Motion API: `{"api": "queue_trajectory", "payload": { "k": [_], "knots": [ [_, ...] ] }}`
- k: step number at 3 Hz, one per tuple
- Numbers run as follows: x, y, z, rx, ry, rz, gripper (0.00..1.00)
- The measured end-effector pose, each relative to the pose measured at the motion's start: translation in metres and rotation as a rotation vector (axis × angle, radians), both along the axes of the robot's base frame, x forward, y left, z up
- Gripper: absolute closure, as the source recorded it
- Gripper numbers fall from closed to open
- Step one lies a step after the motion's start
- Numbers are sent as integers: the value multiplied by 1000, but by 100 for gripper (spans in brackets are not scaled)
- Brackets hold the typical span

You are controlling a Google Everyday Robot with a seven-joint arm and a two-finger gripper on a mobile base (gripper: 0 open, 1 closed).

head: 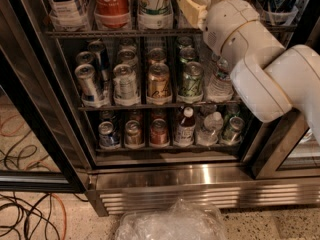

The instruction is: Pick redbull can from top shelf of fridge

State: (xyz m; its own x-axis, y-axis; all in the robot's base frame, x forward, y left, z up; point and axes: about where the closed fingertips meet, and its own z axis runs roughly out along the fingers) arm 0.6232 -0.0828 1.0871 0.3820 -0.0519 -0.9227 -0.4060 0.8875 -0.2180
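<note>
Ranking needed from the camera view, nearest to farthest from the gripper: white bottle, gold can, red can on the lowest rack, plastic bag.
The gripper is at the upper rack, right part.
1. White bottle, upper rack, right beside it.
2. Gold can, middle rack, below.
3. Red can, lowest rack.
4. Plastic bag, on the floor in front.
</note>
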Motion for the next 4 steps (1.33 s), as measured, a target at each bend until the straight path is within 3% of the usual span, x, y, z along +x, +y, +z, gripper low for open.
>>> {"api": "queue_trajectory", "payload": {
  "k": [1,2,3,4],
  "knots": [
    [-13,10,-3,-61,-78,26,100],
    [-14,11,-1,-61,-82,26,100],
    [-40,7,19,-57,-94,39,100],
    [-44,11,18,-68,-95,51,100]
  ]
}}
